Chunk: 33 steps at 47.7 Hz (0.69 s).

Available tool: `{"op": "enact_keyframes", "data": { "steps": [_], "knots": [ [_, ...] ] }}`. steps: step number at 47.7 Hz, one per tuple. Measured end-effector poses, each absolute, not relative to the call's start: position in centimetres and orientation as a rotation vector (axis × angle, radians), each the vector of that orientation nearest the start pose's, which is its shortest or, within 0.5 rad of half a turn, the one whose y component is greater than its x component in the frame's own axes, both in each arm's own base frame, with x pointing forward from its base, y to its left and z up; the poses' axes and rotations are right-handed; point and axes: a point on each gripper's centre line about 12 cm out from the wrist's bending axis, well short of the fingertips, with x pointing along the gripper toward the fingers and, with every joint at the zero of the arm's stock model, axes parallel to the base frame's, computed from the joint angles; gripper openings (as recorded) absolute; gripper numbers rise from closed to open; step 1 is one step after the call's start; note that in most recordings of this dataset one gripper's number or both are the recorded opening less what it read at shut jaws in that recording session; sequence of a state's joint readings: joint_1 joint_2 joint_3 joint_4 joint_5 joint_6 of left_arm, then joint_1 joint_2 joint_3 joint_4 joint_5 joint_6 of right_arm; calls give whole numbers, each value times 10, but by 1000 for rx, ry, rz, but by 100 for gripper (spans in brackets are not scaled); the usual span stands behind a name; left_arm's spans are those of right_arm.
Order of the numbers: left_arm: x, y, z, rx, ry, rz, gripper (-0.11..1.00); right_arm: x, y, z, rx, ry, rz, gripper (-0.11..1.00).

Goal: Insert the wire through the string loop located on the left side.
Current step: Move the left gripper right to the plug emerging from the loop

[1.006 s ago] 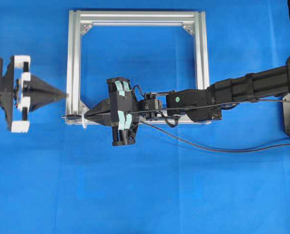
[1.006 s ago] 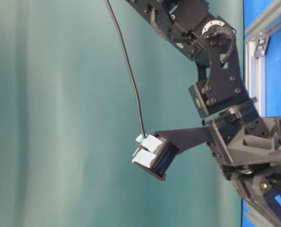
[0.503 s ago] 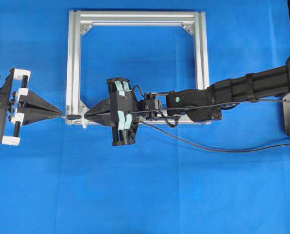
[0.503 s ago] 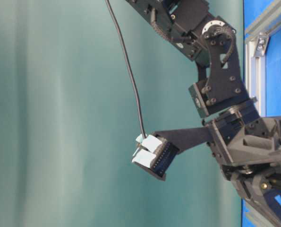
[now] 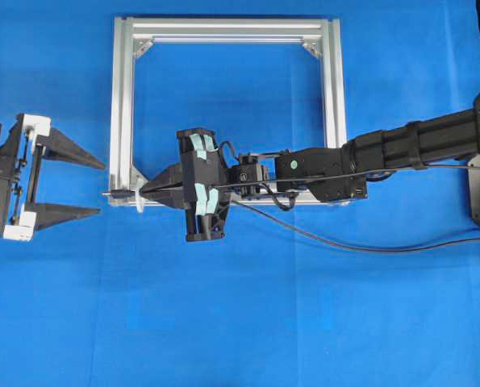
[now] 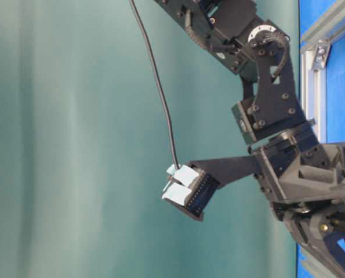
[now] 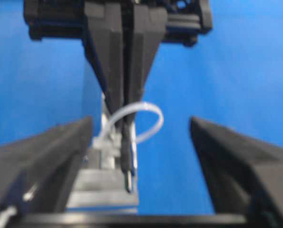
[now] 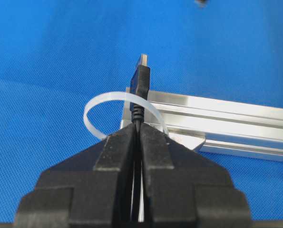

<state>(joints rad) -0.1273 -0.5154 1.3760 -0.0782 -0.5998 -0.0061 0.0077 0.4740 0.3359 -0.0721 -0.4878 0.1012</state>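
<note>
Whitish string loop point(image 8: 113, 110): wire point(image 8: 140, 85) plug threaded through; right jaws clamp wire; left jaws apart

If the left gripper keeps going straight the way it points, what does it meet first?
Most likely the wire: its metal-tipped plug pokes through the string loop straight toward the open left gripper, roughly centred between its fingers. Just behind come the right gripper, shut on the wire, and the frame corner. Depth is uncertain.
</note>
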Motion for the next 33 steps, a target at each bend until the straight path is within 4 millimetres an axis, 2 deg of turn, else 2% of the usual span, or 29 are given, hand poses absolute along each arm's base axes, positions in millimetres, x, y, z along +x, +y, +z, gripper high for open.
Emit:
{"op": "enact_keyframes", "data": {
  "steps": [2, 16, 23, 33],
  "knots": [
    [213, -22, 159, -48, 266, -72, 90, 509, 8, 112, 40, 322, 36, 0],
    [213, -21, 155, -48, 287, -69, 87, 509, 8, 112, 41, 324, 35, 0],
    [218, -18, 142, -46, 354, -49, 87, 509, 8, 112, 41, 324, 35, 0],
    [237, -20, 121, -38, 452, -43, 87, 509, 8, 113, 41, 321, 35, 0]
  ]
}}
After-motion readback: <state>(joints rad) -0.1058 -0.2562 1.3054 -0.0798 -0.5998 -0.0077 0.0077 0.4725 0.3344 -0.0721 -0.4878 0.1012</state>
